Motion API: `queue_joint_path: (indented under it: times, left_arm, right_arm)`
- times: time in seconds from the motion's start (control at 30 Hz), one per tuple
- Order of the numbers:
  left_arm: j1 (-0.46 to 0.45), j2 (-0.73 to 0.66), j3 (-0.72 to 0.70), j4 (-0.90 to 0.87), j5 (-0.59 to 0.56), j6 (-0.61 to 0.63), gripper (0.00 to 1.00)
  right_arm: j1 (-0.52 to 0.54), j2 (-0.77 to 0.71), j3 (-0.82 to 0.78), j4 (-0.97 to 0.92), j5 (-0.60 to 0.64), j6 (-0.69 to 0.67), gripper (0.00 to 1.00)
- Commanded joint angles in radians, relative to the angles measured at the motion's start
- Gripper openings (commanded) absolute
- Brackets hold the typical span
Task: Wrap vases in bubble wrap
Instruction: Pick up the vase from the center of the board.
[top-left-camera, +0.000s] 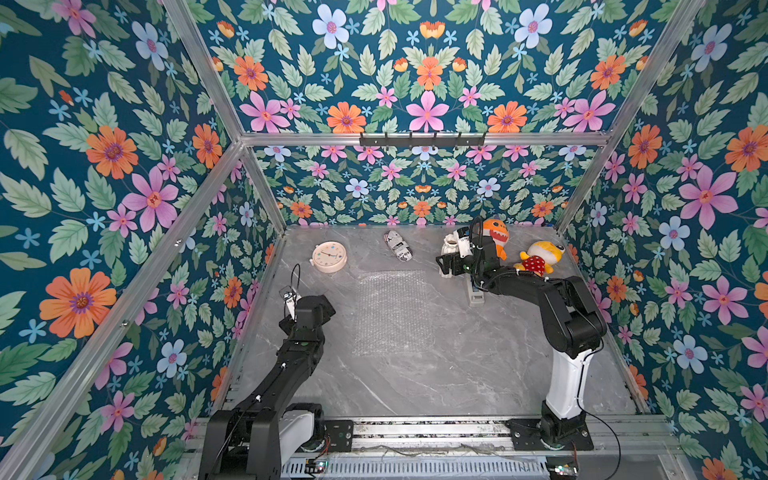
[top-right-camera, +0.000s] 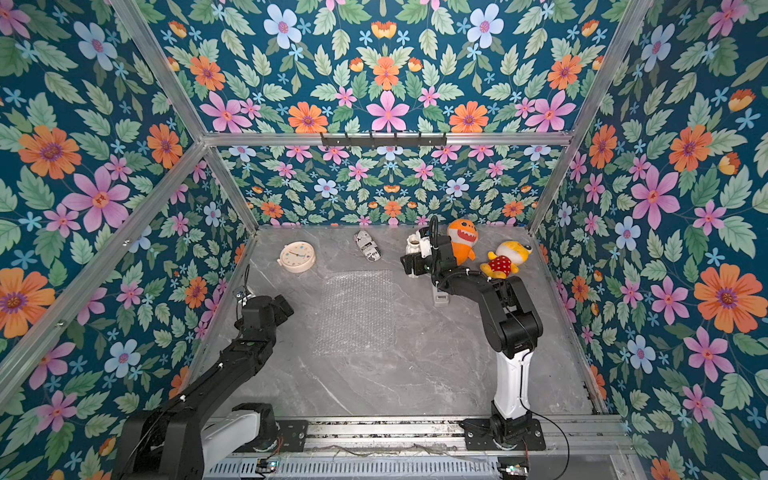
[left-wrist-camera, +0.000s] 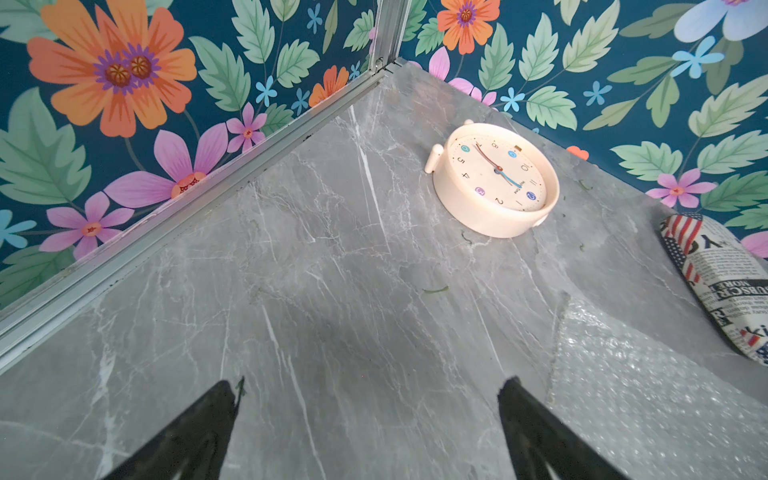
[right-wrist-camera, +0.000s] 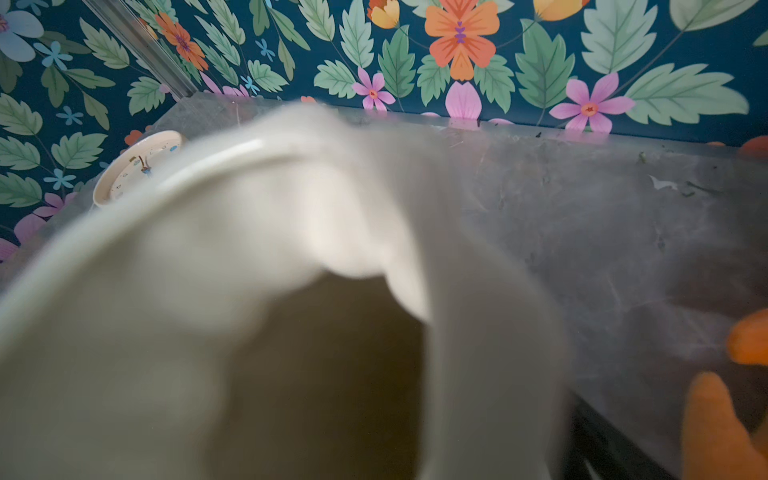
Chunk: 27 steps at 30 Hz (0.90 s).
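Note:
The cream-white vase (top-left-camera: 450, 242) (top-right-camera: 414, 242) stands upright at the back right of the grey marble table (top-left-camera: 415, 382). My right gripper (top-left-camera: 447, 264) (top-right-camera: 414, 264) reaches across the vase's body, jaws wide on either side of it. In the right wrist view the vase's flared rim (right-wrist-camera: 249, 249) fills the picture, blurred, and hides the fingertips. The bubble wrap (top-left-camera: 392, 313) (top-right-camera: 357, 311) (left-wrist-camera: 644, 395) lies flat mid-table. My left gripper (top-left-camera: 328, 305) (left-wrist-camera: 370, 386) hovers open and empty above bare table, left of the sheet.
A cream clock (top-left-camera: 329, 256) (left-wrist-camera: 494, 178) lies at the back left. A black-and-white printed cylinder (top-left-camera: 400, 246) (left-wrist-camera: 723, 291) lies behind the sheet. An orange shark plush (top-left-camera: 496, 237) (right-wrist-camera: 715, 424) and a yellow plush (top-left-camera: 540, 257) sit right of the vase. Flowered walls close three sides.

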Motion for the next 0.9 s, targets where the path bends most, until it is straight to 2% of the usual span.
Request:
queue_joint_path:
  times: [0.0, 0.23, 0.37, 0.6, 0.77, 0.87]
  left_arm:
    - [0.001, 0.001, 0.009, -0.001, -0.022, 0.005, 1.00]
    - [0.001, -0.039, -0.012, 0.010, -0.042, 0.008, 1.00]
    - [0.002, -0.055, -0.013, -0.054, -0.183, -0.065, 1.00]
    - [0.002, -0.048, -0.015, -0.056, -0.206, -0.094, 1.00]
    - [0.001, -0.029, -0.023, -0.004, -0.151, -0.085, 1.00]
    - [0.002, -0.032, -0.020, 0.069, 0.061, -0.075, 1.00]
  right_arm:
    - [0.003, 0.007, 0.004, 0.076, 0.025, -0.002, 0.96]
    - [0.010, 0.012, -0.018, 0.144, 0.058, 0.004, 0.83]
    - [0.023, 0.015, -0.053, 0.227, 0.087, -0.010, 0.79]
    - [0.029, 0.040, -0.045, 0.264, 0.097, -0.023, 0.53]
    - [0.032, 0.021, -0.068, 0.290, 0.108, -0.046, 0.50]
    - [0.044, -0.037, -0.066, 0.241, 0.121, -0.070, 0.41]
